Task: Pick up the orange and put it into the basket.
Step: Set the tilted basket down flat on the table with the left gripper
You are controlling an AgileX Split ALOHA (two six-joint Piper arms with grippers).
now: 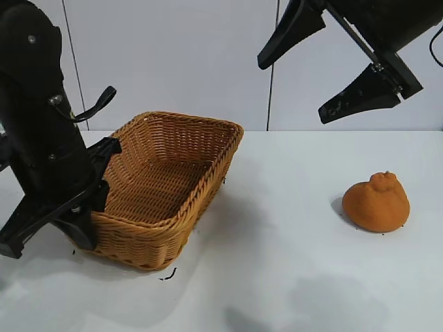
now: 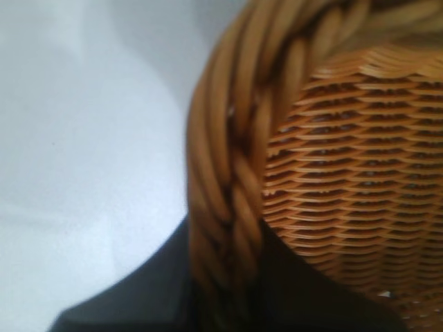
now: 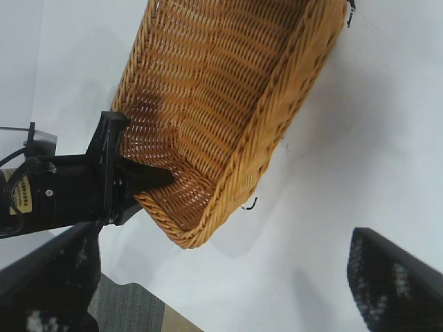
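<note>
The orange (image 1: 377, 202), lumpy with a knob on top, lies on the white table at the right, nothing touching it. The tan wicker basket (image 1: 149, 243) stands at the left, empty inside. My left gripper (image 1: 97, 190) is shut on the basket's left rim, one finger inside and one outside. In the left wrist view the braided rim (image 2: 228, 138) runs between the dark fingers of that gripper (image 2: 228, 294). My right gripper (image 1: 325, 66) is open and empty, high above the table, above and left of the orange. The right wrist view shows the right gripper (image 3: 221, 290), the basket (image 3: 277, 117) and the left gripper (image 3: 131, 183); the orange is out of that view.
A small black scrap (image 1: 168, 275) lies on the table by the basket's front corner. A pale wall stands behind the table. The right wrist view shows the table's edge and grey floor (image 3: 131, 304) past the basket.
</note>
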